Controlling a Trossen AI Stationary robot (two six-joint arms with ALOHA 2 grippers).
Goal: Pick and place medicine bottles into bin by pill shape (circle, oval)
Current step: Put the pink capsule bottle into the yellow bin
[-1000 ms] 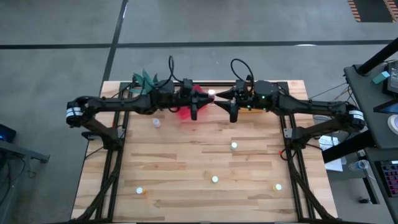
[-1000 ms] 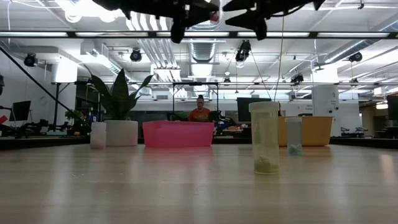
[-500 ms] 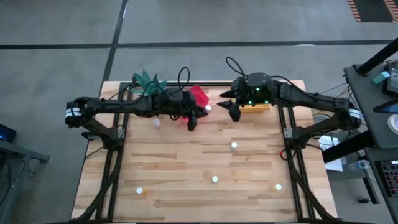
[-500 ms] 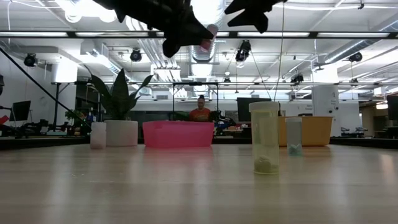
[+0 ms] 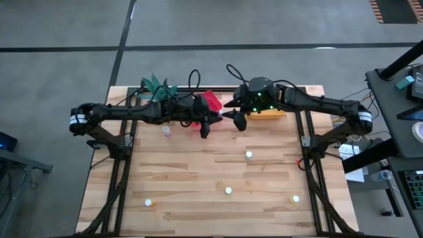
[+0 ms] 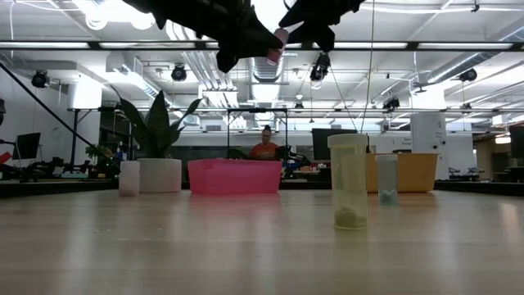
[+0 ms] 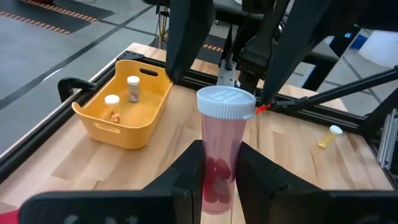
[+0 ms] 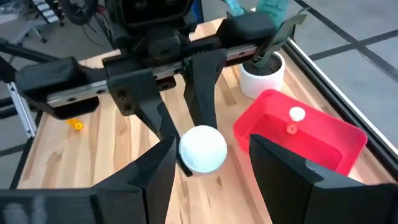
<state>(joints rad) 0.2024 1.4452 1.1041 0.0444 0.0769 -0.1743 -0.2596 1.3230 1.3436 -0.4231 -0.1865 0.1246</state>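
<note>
The left end effector (image 7: 216, 171) pinches a pink-bodied medicine bottle with a round white cap (image 7: 222, 155) above the far edge of the pale wooden plank table (image 5: 198, 172), beside the red plastic bin (image 5: 210, 100). The right end effector (image 8: 208, 163) hangs spread around that bottle's cap (not touching it). A yellow plastic bin (image 7: 124, 106) holds two bottles; other white-capped bottles (image 5: 248, 155) stand scattered toward the near edge. Beyond lies a lit workshop, where a person (image 6: 263, 146) sits.
</note>
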